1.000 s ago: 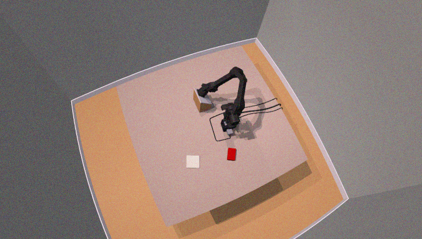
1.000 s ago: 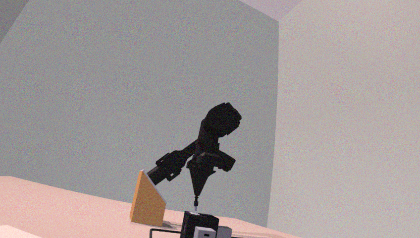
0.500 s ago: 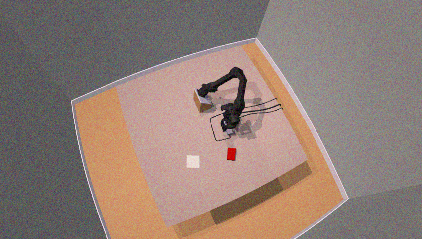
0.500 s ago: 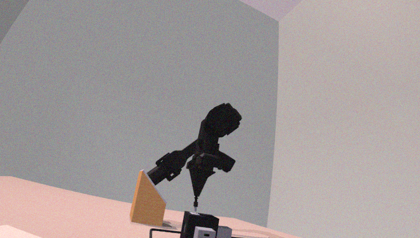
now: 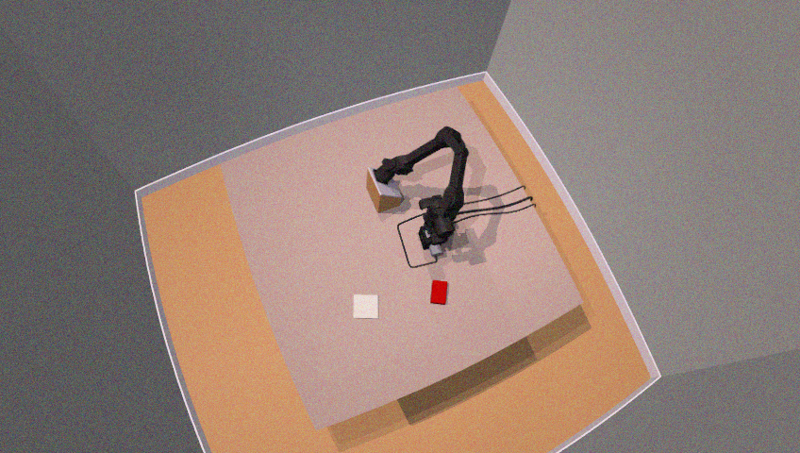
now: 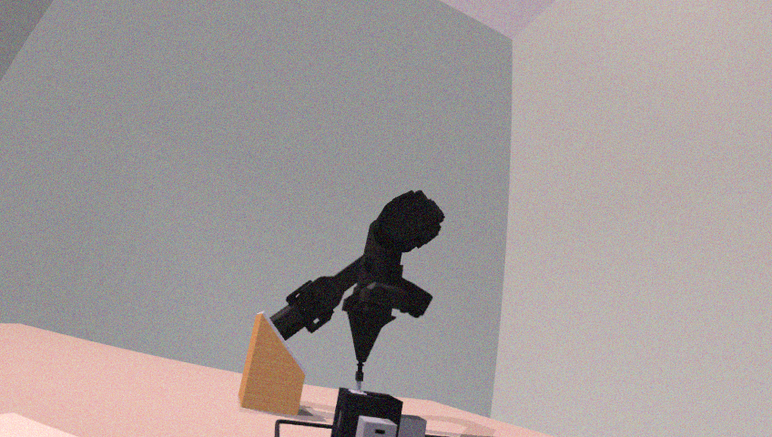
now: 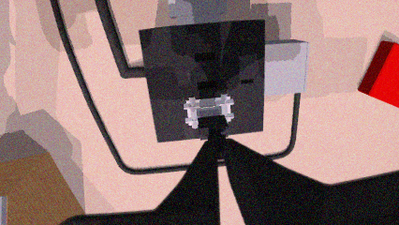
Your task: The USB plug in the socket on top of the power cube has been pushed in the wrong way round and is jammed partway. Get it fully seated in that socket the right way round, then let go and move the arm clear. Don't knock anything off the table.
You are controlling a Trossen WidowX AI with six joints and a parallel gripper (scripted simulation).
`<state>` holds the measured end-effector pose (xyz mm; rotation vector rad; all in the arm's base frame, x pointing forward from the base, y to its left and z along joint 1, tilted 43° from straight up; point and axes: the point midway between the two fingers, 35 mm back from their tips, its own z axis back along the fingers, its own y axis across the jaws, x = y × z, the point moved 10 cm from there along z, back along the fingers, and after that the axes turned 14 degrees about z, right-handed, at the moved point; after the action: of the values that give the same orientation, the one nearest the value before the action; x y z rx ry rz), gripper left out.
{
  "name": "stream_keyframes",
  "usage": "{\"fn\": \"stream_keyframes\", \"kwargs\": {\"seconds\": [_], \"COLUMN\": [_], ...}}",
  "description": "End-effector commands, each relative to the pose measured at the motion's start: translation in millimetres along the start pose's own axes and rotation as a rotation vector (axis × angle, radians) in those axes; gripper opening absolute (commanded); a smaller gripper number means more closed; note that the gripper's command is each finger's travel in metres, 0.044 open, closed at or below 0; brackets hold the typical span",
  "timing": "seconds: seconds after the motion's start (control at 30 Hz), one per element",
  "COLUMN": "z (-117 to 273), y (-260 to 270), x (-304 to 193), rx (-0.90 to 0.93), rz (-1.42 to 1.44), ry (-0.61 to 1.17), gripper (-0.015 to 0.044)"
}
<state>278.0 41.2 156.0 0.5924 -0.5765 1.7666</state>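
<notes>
Pink surface [image 5: 314,224] [image 6: 108,351] [image 7: 337,127] carries everything. One black arm [image 5: 458,162] [image 6: 381,262] rises from one wooden wedge [image 5: 376,196] [image 6: 270,373] [image 7: 42,187], near the power cube, and reaches over that cube. One black power cube [image 5: 423,243] [image 6: 373,401] [image 7: 164,94] has two grey boxes against its sides, one [image 5: 436,250] [image 6: 376,423] [image 7: 287,67] facing the single red block [image 5: 439,292] [image 7: 386,75]. One white square [image 5: 365,306] [image 6: 32,426] lies well apart from the cube. Dark cords run beside the cube. Above the cube's top, the hand [image 5: 429,235] [image 6: 360,361] [image 7: 217,147] is clenched on one USB plug [image 6: 359,374] [image 7: 213,123]. That plug hangs directly below the fingertips, upright, at the silver-rimmed socket [image 6: 357,391] [image 7: 209,103]; its pale metal shows above the cube, so it is not fully seated. How deep its tip sits, I cannot tell.
</notes>
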Motion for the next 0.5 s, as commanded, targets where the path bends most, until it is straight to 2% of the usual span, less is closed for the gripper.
{"fn": "stream_keyframes", "kwargs": {"seconds": [0.0,0.47], "z": [-0.7,-2.4], "y": [-0.2,-0.2], "x": [-0.2,-0.2], "rx": [-0.001,-0.001], "rz": [-0.002,-0.002], "ry": [0.003,0.003], "gripper": [0.0,0.0]}}
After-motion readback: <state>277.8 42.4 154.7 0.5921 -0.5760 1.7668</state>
